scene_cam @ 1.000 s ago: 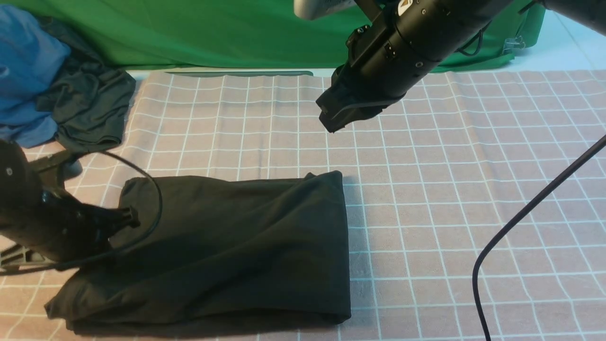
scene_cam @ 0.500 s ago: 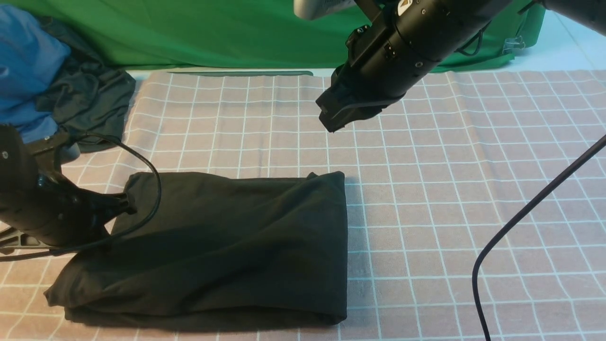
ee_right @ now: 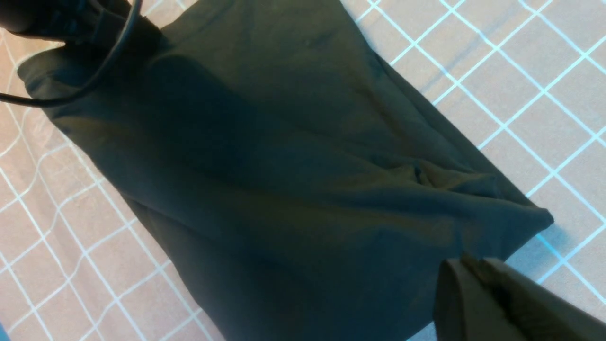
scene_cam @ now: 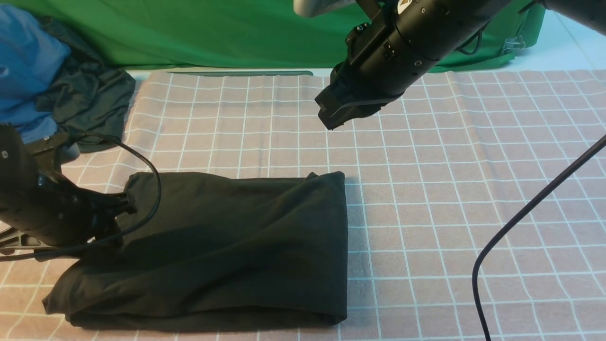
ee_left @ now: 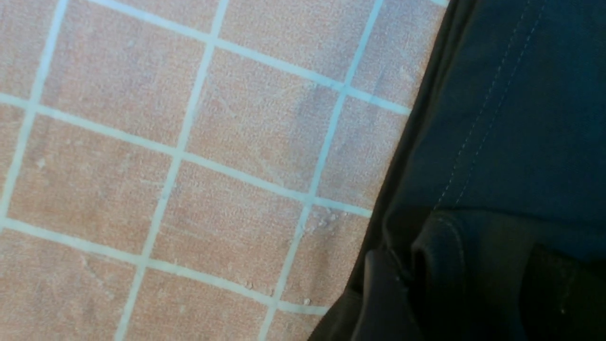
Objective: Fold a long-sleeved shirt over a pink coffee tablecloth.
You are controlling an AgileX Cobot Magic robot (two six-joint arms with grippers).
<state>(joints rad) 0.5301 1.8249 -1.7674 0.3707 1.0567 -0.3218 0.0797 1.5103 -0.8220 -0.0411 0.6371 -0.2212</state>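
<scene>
left arm (scene_cam: 42, 208) low at near left, wrist tilted down; left gripper (ee_left: 466, 308) shows dark fingers (ee_left: 378, 298) in its wrist view, spread unclear; right arm (scene_cam: 426, 33) raised, reaching in from far right; right gripper (scene_cam: 331, 118) aimed down and leftward, jaws pressed together

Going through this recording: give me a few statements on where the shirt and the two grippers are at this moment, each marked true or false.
1. The long-sleeved shirt lies folded on the pink coffee tablecloth. True.
2. The right gripper is clamped on the shirt. False: it is shut on nothing and hangs above the tablecloth, beyond the shirt's far edge.
3. The left gripper is at the shirt's left end. True.
4. A white chest logo shows on the shirt's top face. False: only plain black fabric shows.
5. A bundle of blue and dark clothes lies at the far left, apart from the shirt. True.
</scene>
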